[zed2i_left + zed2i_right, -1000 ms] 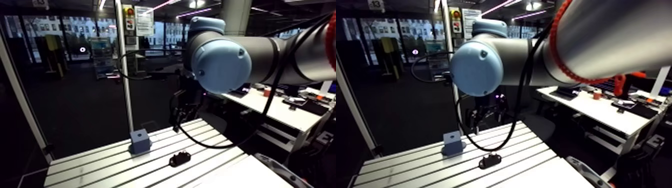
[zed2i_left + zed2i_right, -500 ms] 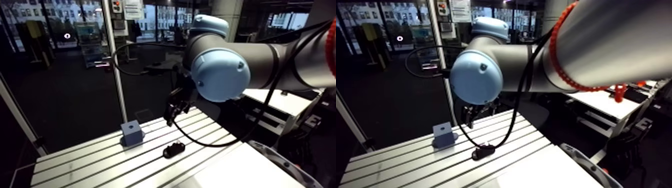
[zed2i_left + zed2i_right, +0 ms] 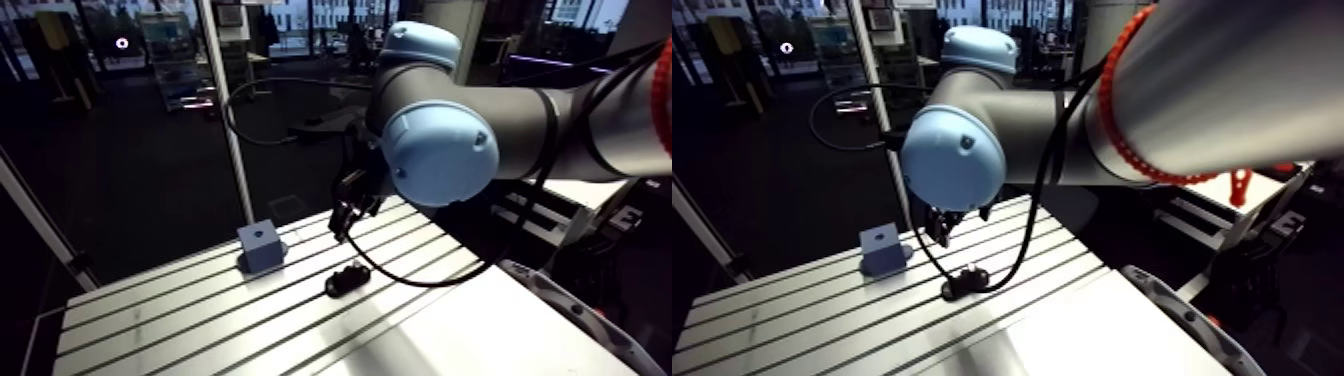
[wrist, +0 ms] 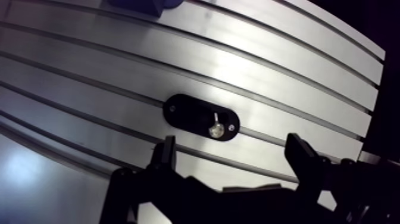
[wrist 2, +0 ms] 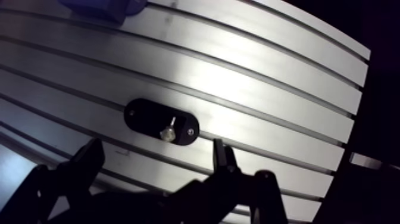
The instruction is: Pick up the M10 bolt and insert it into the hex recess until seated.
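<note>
Gripper: the black two-finger gripper (image 4: 232, 142) hangs over the table. Its fingers (image 4: 167, 156) are spread wide, with nothing between them.
Bolt: here's the small silvery M10 bolt (image 4: 215, 127), on the black oval plate (image 4: 189, 113). It is at the end of the plate farther from the blue block. It sits just ahead of the gap between the fingers, and neither finger touches it.
Bolt's pose: in the arm view it looks to stick up from the plate. Whether it sits in a hex recess cannot be told.
Plate: it lies flat on the slotted aluminium table (image 4: 286, 77), roughly in line with the slots.
Block: the blue cube-shaped block (image 3: 260, 244), with a small dark hole in its top face, stands on the table. It is beyond the plate from the gripper and clear of the plate.
Height: in the arm view the gripper is above the plate and not touching it.
</note>
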